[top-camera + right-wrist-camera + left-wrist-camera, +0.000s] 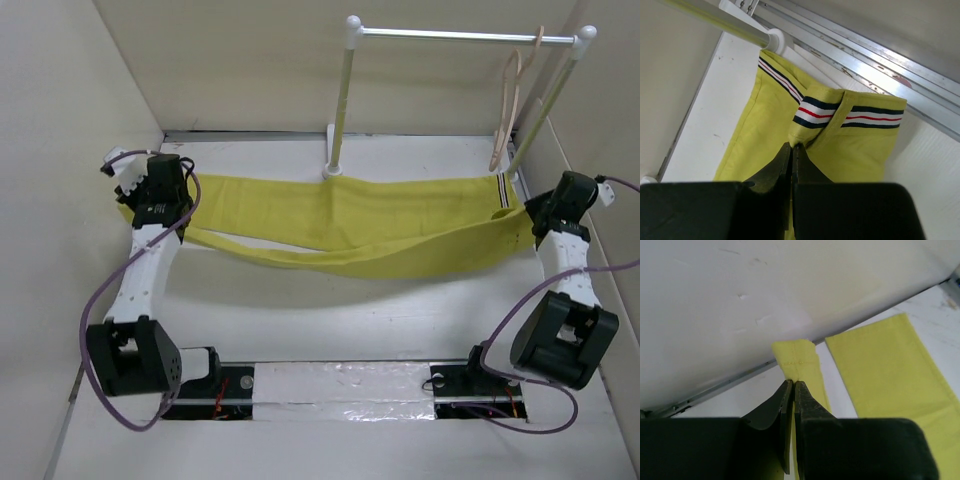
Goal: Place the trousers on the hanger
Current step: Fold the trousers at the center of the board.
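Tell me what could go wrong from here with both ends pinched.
Left tool grips only one leg's hem edge of the trousers; it may slip, and the other leg lies unheld. The hanger dangles on the rail near the right tool; a bump could knock it off.

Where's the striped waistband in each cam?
Top external: waistband at the trousers' right end, below the hanger.
Left wrist: not in it; only a yellow leg hem.
Right wrist: centre, just above the right claw.
Shared landmark: the trousers' yellow cloth.
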Robot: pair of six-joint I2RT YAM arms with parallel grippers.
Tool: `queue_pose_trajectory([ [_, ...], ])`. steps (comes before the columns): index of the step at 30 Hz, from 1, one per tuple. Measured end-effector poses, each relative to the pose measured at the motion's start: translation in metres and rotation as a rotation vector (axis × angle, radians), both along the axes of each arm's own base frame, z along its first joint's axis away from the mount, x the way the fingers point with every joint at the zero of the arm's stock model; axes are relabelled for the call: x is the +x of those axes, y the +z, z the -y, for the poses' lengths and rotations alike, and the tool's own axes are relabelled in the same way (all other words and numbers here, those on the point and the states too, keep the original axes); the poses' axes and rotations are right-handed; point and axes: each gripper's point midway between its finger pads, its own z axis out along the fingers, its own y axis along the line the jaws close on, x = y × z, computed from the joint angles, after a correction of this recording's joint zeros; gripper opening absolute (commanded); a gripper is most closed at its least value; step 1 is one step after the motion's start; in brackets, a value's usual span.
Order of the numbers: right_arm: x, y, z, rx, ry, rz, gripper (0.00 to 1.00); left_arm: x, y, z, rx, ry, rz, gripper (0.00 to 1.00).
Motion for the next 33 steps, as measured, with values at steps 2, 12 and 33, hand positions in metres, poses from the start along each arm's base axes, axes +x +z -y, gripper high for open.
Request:
queue_pose_trajectory([
  [2,0.013,0.001,0.002,-0.005,0.006,-0.008,0.00,0.008,-0.018,-0.001,-0.003,0.002,-0.057,0.00],
  [12,0.066,-0.014,0.005,-0.020,0.022,-0.059,0.00,0.070,-0.023,-0.011,0.025,0.032,-0.133,0.00],
  [33,-0.070,0.044,0.020,-0.100,-0.125,0.187,0.00,-0.113,0.152,0.006,0.024,-0.004,0.588,0.00],
])
